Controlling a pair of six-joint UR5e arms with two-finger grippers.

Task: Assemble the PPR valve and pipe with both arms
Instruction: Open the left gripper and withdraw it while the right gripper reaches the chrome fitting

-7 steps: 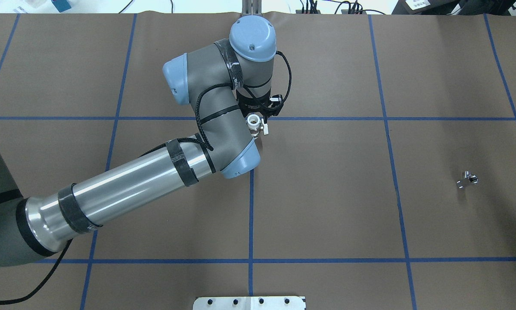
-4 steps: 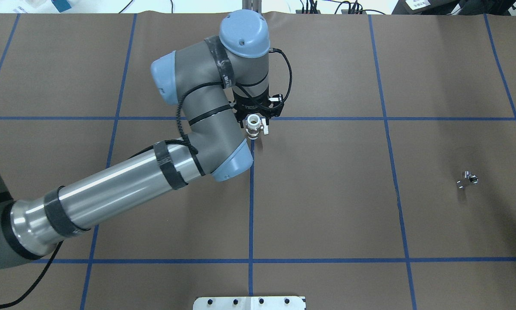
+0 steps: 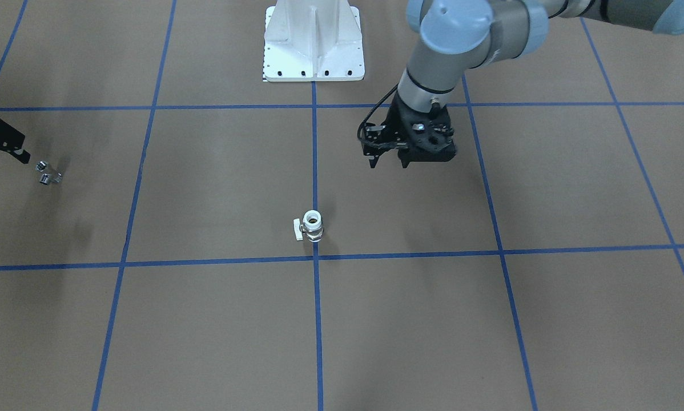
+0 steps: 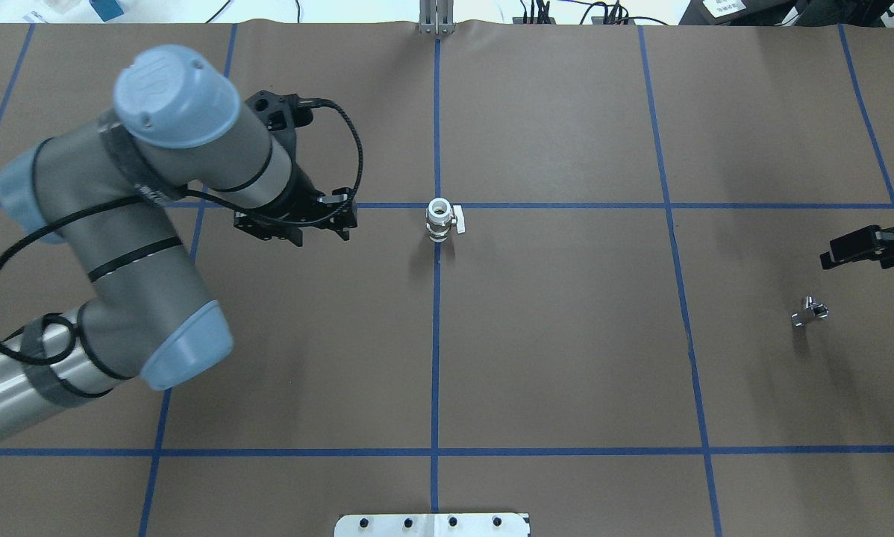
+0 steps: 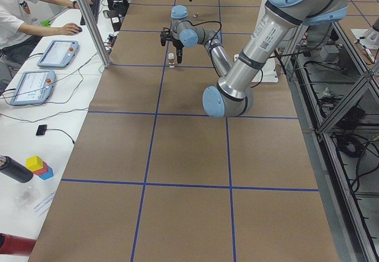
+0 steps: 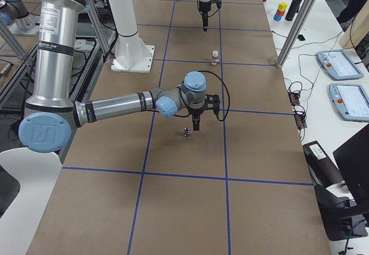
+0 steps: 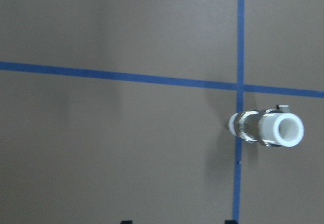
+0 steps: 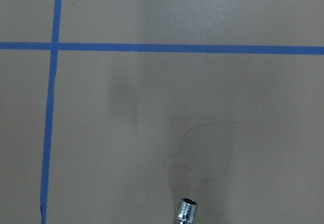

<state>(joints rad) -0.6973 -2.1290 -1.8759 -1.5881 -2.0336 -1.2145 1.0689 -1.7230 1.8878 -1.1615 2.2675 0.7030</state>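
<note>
The PPR valve (image 4: 439,218) stands upright by itself on the brown table at a blue tape crossing. It also shows in the front view (image 3: 312,225) and in the left wrist view (image 7: 268,128). My left gripper (image 4: 320,236) hangs open and empty to the valve's left, clear of it (image 3: 389,164). The chrome pipe (image 4: 810,311) lies on the table at the far right and shows in the front view (image 3: 48,174) and at the bottom of the right wrist view (image 8: 186,211). My right gripper (image 3: 0,161) hovers just beside the pipe, apart from it, fingers apart and empty.
The white base plate (image 3: 313,40) sits at the robot's side of the table. Blue tape lines (image 4: 436,335) cross the brown mat. An operator (image 5: 18,7), tablets and metal posts (image 5: 89,22) stand beyond the far edge.
My left gripper has let go of the valve and pulled away to the left. The valve stays upright on the table. My right gripper has come into view near the pipe.
</note>
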